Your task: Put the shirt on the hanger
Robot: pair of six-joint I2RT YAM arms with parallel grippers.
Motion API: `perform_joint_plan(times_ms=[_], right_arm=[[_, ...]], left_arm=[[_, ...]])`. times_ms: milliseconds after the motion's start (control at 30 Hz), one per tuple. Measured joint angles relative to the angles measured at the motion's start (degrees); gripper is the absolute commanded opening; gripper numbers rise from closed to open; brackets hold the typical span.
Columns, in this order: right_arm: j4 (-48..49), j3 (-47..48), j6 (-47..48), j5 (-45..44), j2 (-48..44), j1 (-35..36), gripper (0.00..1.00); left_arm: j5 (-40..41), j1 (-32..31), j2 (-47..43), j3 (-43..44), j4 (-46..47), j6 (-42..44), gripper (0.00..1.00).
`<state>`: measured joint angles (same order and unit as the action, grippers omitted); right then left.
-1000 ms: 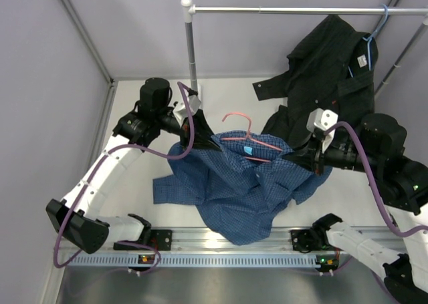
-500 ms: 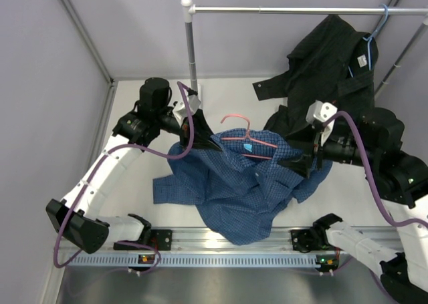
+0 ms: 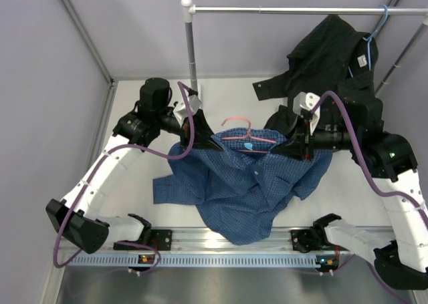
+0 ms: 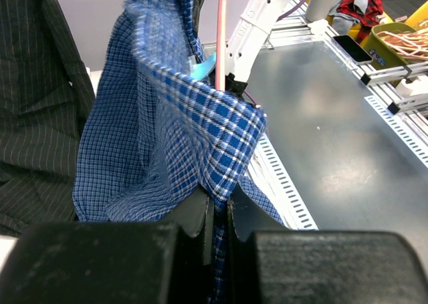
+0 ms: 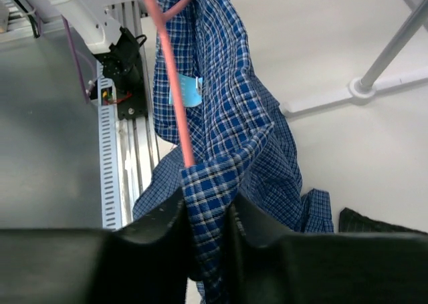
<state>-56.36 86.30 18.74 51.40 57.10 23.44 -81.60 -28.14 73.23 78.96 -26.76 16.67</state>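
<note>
We find the table (image 3: 231,93) carrying the shirt (image 3: 247,184) over its middle. The collar end is lifted and the tails and one sleeve trail toward the near edge. A black shirt (image 3: 334,57) hangs at the far right corner, its lower end close behind the work. The hanger (image 5: 168,83) lies in the collar opening, hook toward the far edge. The left gripper (image 4: 219,207) is clenched on a fold of checked cloth at one shoulder. The right gripper (image 5: 206,204) is pinched on a fold at the other shoulder. The wire runs into that fold, but we cannot tell whether it is caught in the pinch. In our judgement the step is seating the shoulders over the wire. We advise drawing the two pinches apart evenly, so the cloth slides over both wire ends without tipping the hanger out.
</note>
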Motion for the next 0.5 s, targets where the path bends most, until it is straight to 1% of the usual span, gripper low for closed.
perform_joint_plan(times_ms=[33, 167, 367, 433, 467, 500], right_arm=[[-0.24, -0.13, 0.31, 0.26, -0.52, -0.02, 0.12], [-0.24, -0.85, 1.36, 0.92, -3.26, -0.02, 0.00], [1.09, -2.82, 1.62, 0.39, -5.51, 0.00, 0.00], [2.64, -4.70, 1.01, -0.55, -6.71, 0.00, 0.00], [3.98, -5.75, 0.42, -1.11, -7.50, 0.00, 0.00], [5.14, -6.78, -0.22, -2.19, -8.48, 0.00, 0.00]], left_arm=[[0.00, 0.00, 0.00, -0.02, 0.00, 0.00, 0.00], [0.04, -0.17, 0.00, 0.00, 0.20, 0.02, 0.00], [0.13, -1.05, 0.07, 0.00, 0.42, 0.02, 0.00], [0.42, -1.01, 0.35, 0.35, 0.22, -0.02, 0.19], [0.44, -1.01, 0.61, 0.76, 0.17, -0.02, 0.23], [0.24, -1.01, 0.83, 1.14, 0.11, 0.02, 0.38]])
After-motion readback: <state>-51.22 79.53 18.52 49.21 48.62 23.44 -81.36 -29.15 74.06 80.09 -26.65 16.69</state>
